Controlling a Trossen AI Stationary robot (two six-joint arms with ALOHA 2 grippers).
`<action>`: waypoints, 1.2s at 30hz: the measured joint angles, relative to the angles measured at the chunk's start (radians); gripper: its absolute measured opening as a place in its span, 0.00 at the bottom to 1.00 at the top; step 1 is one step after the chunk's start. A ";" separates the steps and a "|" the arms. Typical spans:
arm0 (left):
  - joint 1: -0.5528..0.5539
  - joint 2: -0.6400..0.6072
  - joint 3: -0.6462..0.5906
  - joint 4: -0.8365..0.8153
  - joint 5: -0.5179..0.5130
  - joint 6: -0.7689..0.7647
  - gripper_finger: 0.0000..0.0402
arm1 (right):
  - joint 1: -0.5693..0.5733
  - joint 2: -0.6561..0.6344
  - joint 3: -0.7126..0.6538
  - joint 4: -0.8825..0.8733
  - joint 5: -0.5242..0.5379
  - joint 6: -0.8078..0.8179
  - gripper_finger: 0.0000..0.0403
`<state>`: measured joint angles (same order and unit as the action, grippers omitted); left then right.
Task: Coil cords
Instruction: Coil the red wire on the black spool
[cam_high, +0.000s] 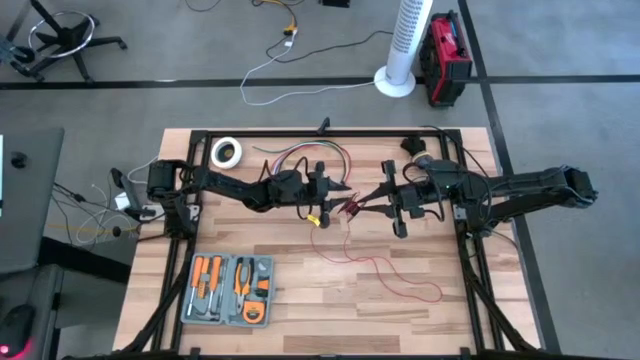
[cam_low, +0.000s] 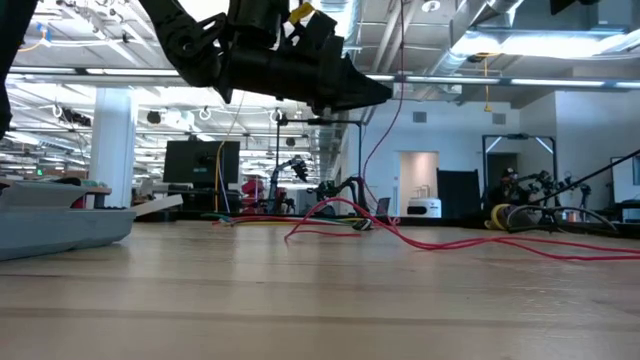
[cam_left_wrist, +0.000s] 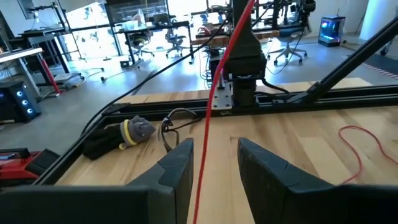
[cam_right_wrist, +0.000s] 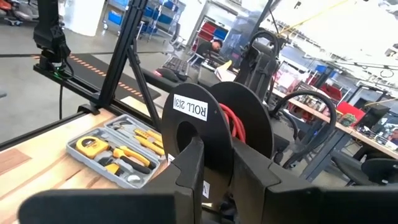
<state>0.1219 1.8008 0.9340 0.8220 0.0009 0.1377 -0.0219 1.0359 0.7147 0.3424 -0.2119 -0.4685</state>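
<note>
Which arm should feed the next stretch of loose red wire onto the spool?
Left, probably. The red wire already runs between the left gripper and its open fingers, while the right gripper is shut on the black spool.

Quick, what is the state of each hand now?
Left hand: open; the red wire passes between its fingers.
Right hand: shut on the black spool.
</note>
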 joint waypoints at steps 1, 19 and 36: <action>0.000 0.000 0.000 -0.002 0.000 0.000 0.29 | 0.000 0.000 0.000 0.000 0.000 0.000 0.18; -0.065 -0.104 0.000 -0.172 0.018 0.109 0.28 | -0.013 0.000 0.000 -0.232 0.001 -0.059 0.03; -0.161 -0.272 0.000 -0.362 -0.059 0.246 0.28 | -0.014 -0.003 0.000 -0.297 -0.155 -0.090 0.01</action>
<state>-0.0393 1.5288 0.9340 0.4603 -0.0584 0.3837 -0.0356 1.0328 0.7147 0.0449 -0.3666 -0.5586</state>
